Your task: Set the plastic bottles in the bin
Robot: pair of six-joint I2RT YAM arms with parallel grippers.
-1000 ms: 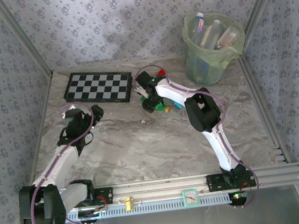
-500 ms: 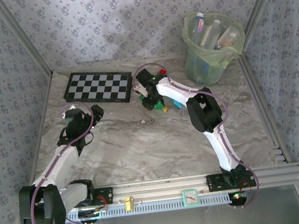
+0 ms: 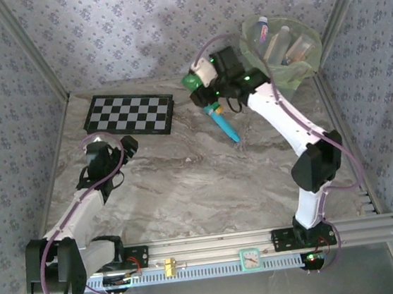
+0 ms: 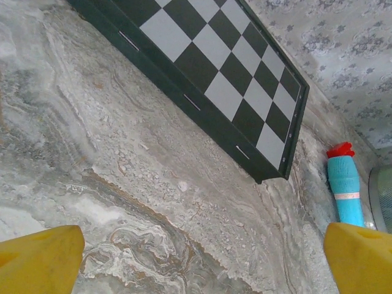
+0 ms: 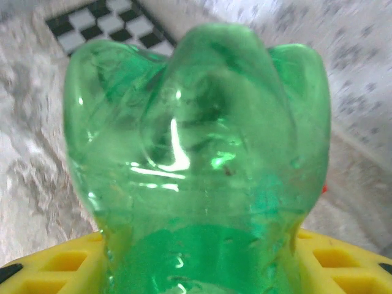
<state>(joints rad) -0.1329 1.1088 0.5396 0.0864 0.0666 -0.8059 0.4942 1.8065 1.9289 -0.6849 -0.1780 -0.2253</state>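
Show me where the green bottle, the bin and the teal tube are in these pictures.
green bottle (image 5: 196, 153), right wrist view, middle of its visible body.
bin (image 3: 301, 70), top external view, its outer wall.
teal tube (image 4: 344, 190), left wrist view, its teal body below the red cap.

We're finding no legible txt, brand or nr. The bottles (image 3: 280, 41) in the bin (image 3: 306, 67) at approx 1 o'clock are showing coloured labels, print too small to read. The small clock (image 3: 250, 258) on the rail (image 3: 194, 247) at 6 o'clock is showing a dial, digits too tiny. On the teal tube (image 4: 344, 190) w/ its pale band we're making out nothing.
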